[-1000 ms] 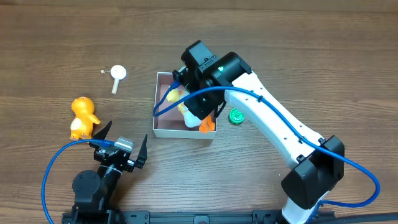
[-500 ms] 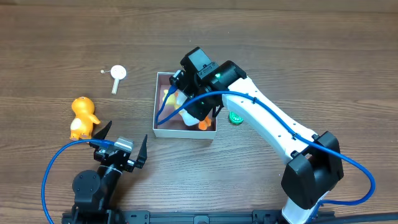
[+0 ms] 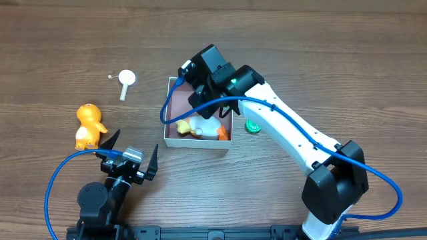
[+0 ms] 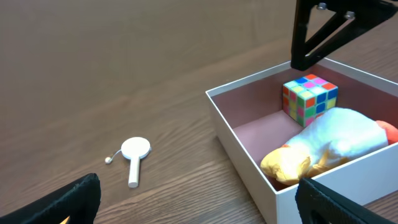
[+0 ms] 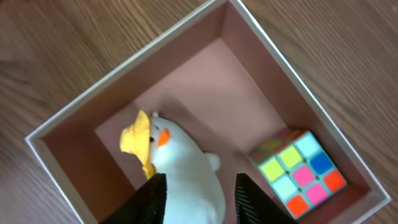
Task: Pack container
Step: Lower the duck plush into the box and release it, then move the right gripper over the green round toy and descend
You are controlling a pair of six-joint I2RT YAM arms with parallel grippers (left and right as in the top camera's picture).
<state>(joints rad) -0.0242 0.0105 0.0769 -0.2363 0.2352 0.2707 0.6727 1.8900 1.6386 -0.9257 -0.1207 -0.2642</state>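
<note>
The container (image 3: 197,142) is a shallow white box with a pink floor at mid-table; it also shows in the left wrist view (image 4: 242,155) and the right wrist view (image 5: 124,68). A white plush duck with a yellow hat (image 3: 200,128) lies inside it at the front (image 4: 336,140) (image 5: 186,168). A colourful puzzle cube (image 4: 309,98) (image 5: 298,174) sits at the back right of the box. My right gripper (image 3: 200,103) (image 5: 199,202) is open just above the duck, fingers either side without gripping. My left gripper (image 3: 132,150) (image 4: 205,211) is open and empty, near the table front.
An orange duck toy (image 3: 89,125) stands left of the box. A small white round-headed stick (image 3: 125,81) (image 4: 135,158) lies at the back left. A green round object (image 3: 253,125) sits just right of the box, beside the right arm.
My right gripper lowered the white duck into the box, let it go and drew back upward. The duck now lies on the box floor. The left arm has not moved.
</note>
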